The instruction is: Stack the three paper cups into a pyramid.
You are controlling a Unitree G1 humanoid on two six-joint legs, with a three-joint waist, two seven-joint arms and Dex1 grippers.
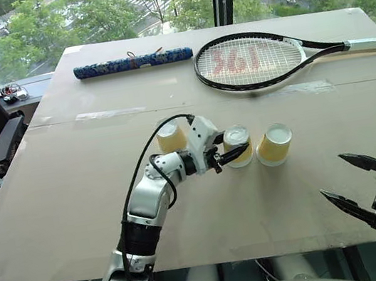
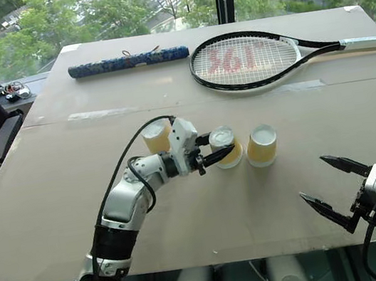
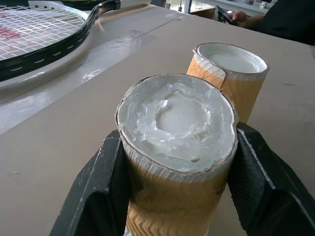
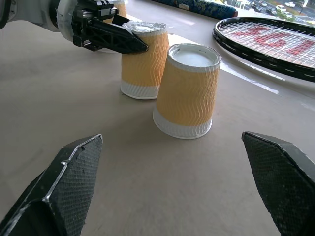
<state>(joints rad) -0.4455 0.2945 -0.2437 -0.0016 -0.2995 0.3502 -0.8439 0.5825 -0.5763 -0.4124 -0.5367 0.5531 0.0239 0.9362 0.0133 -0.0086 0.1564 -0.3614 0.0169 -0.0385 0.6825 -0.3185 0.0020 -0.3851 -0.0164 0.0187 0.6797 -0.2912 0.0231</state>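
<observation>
Three paper cups stand upside down, white bases up, in a row on the brown table (image 1: 76, 202). My left gripper (image 1: 237, 152) is shut on the middle cup (image 1: 237, 143), one black finger on each side of its tan wall (image 3: 172, 206). That cup's rim is down at the table top. The right cup (image 1: 274, 144) stands free just beside it (image 4: 187, 93). My left wrist partly hides the left cup (image 1: 171, 137). My right gripper (image 1: 332, 175) hangs open and holds nothing near the table's front right edge, a short way from the right cup.
A black tennis racket (image 1: 250, 61) and a blue rolled tube (image 1: 133, 63) lie at the far side of the table. A dark chair (image 1: 1, 143) stands off the left edge. A person's hand (image 3: 241, 17) shows beyond the table.
</observation>
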